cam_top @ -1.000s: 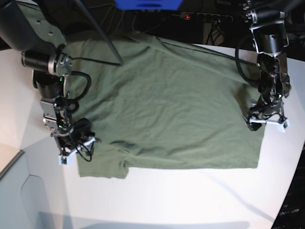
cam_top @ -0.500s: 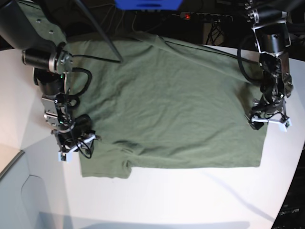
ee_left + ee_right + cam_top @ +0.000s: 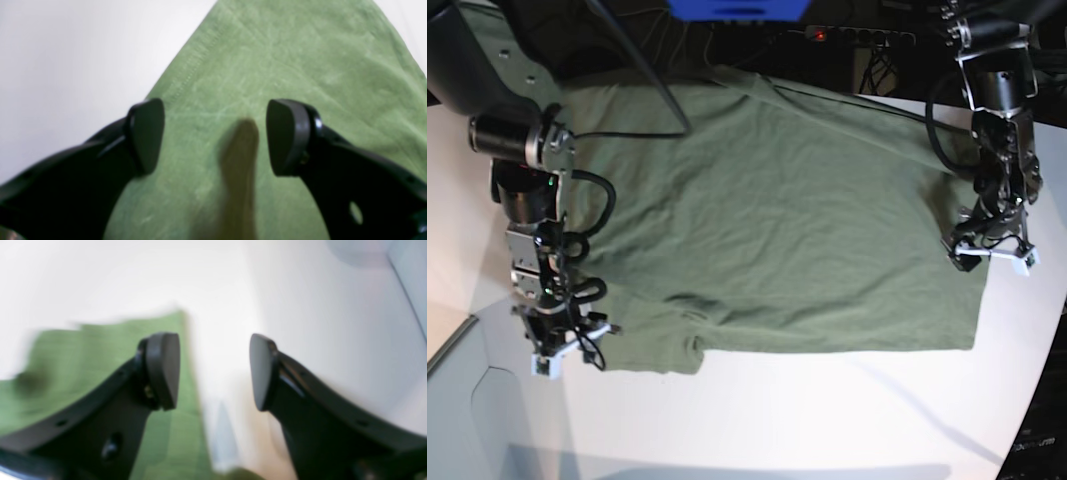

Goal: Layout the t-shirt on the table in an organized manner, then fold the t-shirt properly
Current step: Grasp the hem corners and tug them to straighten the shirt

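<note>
From the left wrist I see my left gripper (image 3: 213,136) spread empty over the t-shirt (image 3: 283,60); the right wrist shows my right gripper (image 3: 213,371) likewise spread at its sleeve edge; base view shows the garment flat on the table (image 3: 827,420), so I judge folding grasps come next.

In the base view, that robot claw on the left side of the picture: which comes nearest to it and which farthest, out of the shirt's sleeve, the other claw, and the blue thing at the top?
From the right gripper, low on the picture's left:
1. The t-shirt's sleeve, just beside it along the near edge.
2. The blue object, at the top middle, behind the table.
3. The left gripper, across the shirt at the far right.
</note>
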### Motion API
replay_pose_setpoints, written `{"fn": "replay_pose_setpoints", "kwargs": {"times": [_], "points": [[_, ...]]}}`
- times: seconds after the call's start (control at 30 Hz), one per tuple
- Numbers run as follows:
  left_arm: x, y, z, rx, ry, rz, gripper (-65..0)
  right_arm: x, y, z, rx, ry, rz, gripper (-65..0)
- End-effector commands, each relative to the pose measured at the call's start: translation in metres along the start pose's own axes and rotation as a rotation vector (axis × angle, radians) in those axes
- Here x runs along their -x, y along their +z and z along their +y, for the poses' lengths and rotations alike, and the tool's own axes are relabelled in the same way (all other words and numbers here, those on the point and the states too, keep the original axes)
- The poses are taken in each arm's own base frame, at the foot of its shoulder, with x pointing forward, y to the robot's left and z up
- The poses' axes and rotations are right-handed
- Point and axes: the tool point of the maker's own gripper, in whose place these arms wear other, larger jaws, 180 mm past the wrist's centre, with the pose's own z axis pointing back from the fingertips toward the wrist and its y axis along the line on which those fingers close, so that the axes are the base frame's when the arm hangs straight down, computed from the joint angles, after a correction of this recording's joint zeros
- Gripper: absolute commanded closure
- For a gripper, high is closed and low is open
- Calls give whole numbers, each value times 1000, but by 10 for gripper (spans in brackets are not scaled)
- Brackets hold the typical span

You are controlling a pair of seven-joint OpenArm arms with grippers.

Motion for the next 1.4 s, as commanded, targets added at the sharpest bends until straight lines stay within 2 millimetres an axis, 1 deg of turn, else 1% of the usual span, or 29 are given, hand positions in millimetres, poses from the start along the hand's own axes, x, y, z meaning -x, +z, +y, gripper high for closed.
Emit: {"fn": "replay_pose_setpoints", "kwargs": {"times": [0.0, 0.07, 0.13, 0.17, 0.23, 0.3, 0.33, 0.4, 0.47, 0.53, 0.63, 0.67, 0.73, 0.87, 0.97, 1.03, 1.1, 1.13, 1.17, 1.2, 1.3, 1.37], "points": [[-2, 0, 4, -15, -1, 12, -466, -29, -4, 15, -59, 15, -70, -281], [-4, 0, 3, -13, -1, 10, -466, -18, 0, 28, -106, 47, -57, -228], [-4, 0, 3, -13, -1, 10, -466, -12, 4, 47, -139, 61, -60, -151], [-4, 0, 3, -13, -1, 10, -466, -7, 7, 51, -146, 64, -58, -107], [-4, 0, 3, -13, -1, 10, -466, 4, 11, 52, -148, 67, -45, -39], [-4, 0, 3, -13, -1, 10, -466, 13, 13, 52, -148, 64, -30, 0], [-4, 0, 3, -13, -1, 10, -466, 15, 13, 52, -148, 64, -25, 0], [-4, 0, 3, -13, -1, 10, -466, 32, 18, 50, -148, 63, 5, 0], [-4, 0, 2, -12, -1, 9, -466, 42, 18, 51, -149, 59, 31, 0], [-4, 0, 2, -12, -1, 9, -466, 59, 20, 48, -148, 51, 78, 0], [-4, 0, 2, -11, 0, 10, -466, 75, 16, 50, -151, 34, 142, 0], [-4, 0, 2, -11, 0, 10, -466, 79, 15, 51, -152, 27, 162, 0], [-3, 0, 2, -12, 0, 11, -466, 80, 12, 49, -149, 19, 184, 0], [-3, 0, 3, -14, 2, 11, -466, 71, 7, 49, -150, 16, 177, 0], [-3, 0, 4, -14, 0, 11, -467, 54, 1, 48, -145, 22, 148, 0], [-3, 1, 5, -17, 1, 10, -467, 46, -1, 30, -95, 36, 135, 0], [-3, 1, 5, -17, 1, 10, -467, 34, -5, 7, 17, 57, 115, 0], [-3, 1, 5, -17, 1, 10, -467, 28, -5, -13, 94, 73, 104, 0], [-3, 1, 5, -17, 1, 10, -467, 22, -4, -30, 158, 86, 95, 0], [-3, 1, 5, -17, 1, 10, -467, 16, -4, -40, 196, 92, 81, 0], [-3, 1, 5, -16, -2, 11, -467, -8, -4, -53, 234, 109, -2, 0], [-4, 0, 3, -14, -2, 9, -467, -18, -4, -56, 236, 116, -47, 0]]}}
